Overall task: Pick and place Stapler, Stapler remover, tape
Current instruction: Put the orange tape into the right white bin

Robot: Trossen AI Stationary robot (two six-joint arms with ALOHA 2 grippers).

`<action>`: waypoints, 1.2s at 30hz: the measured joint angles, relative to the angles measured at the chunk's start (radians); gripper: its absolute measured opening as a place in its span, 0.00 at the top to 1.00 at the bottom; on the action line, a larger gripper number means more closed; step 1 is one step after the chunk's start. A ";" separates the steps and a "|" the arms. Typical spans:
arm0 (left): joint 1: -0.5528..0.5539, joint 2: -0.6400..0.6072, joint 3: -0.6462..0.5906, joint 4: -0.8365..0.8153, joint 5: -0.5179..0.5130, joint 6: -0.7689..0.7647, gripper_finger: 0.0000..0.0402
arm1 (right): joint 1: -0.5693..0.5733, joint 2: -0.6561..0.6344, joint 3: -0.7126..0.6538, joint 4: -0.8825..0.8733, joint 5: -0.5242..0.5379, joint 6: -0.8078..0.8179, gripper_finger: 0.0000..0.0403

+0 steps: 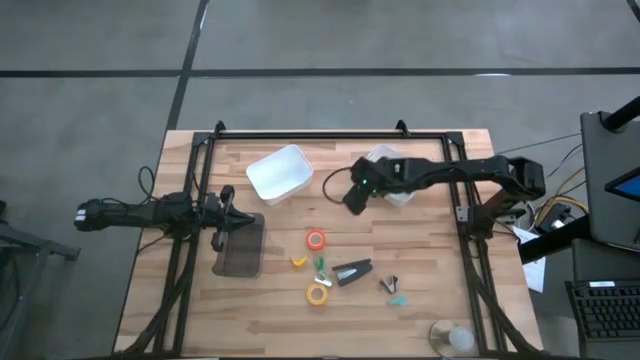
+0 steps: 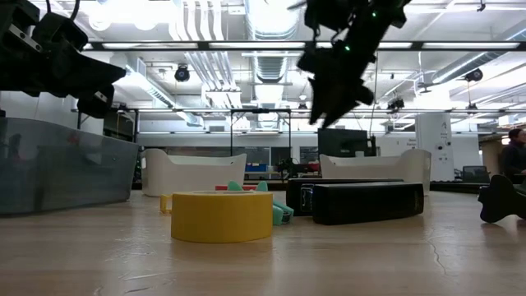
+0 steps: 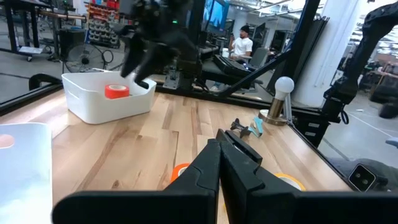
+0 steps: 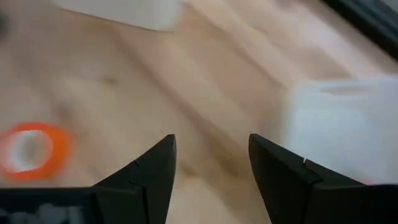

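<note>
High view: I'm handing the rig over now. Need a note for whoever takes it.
Right gripper: open, empty, in the air beside the far white bin.
Left gripper: shut, empty, waiting over the dark bin at the left.
Done: red tape is in that white bin.
Left on the table: orange tape, yellow tape, stapler, and small claw pieces near it.
Green tape: can't tell it apart from the small green bits by the stapler.
</note>
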 joint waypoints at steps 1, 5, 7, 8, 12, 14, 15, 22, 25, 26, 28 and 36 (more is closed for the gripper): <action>0.000 0.000 0.000 0.000 0.000 0.000 0.97 | 0.016 0.010 0.000 0.047 -0.017 -0.008 0.52; 0.000 0.000 0.000 0.000 0.000 0.000 0.97 | 0.067 0.058 0.004 0.161 -0.067 -0.022 0.52; 0.000 0.000 0.000 0.000 0.000 0.000 0.97 | 0.086 0.087 0.014 0.184 -0.081 -0.035 0.51; 0.000 0.000 0.000 0.000 0.000 0.000 0.97 | 0.095 0.104 0.025 0.186 -0.082 -0.038 0.51; 0.000 0.000 0.000 0.000 0.000 0.000 0.97 | 0.130 0.180 0.080 0.189 -0.082 -0.040 0.52; 0.000 0.000 0.000 0.000 0.000 0.000 0.97 | 0.145 0.223 0.114 0.190 -0.082 -0.047 0.52; 0.000 0.000 0.000 0.000 0.000 0.000 0.97 | 0.152 0.246 0.130 0.183 -0.082 -0.057 0.52; 0.000 0.001 0.000 0.000 0.000 0.000 0.97 | 0.169 0.370 0.242 0.143 -0.082 -0.147 0.51; 0.000 0.001 0.000 0.000 0.000 0.000 0.97 | 0.172 0.405 0.267 0.139 -0.082 -0.148 0.51; 0.000 0.001 0.000 0.000 0.000 0.000 0.97 | 0.172 0.416 0.271 0.132 -0.082 -0.150 0.51; 0.000 0.001 0.000 -0.001 0.000 0.000 0.97 | 0.171 0.438 0.276 0.115 -0.082 -0.158 0.52; 0.000 0.001 0.000 -0.001 0.000 0.000 0.97 | 0.170 0.485 0.276 0.119 -0.120 -0.150 0.51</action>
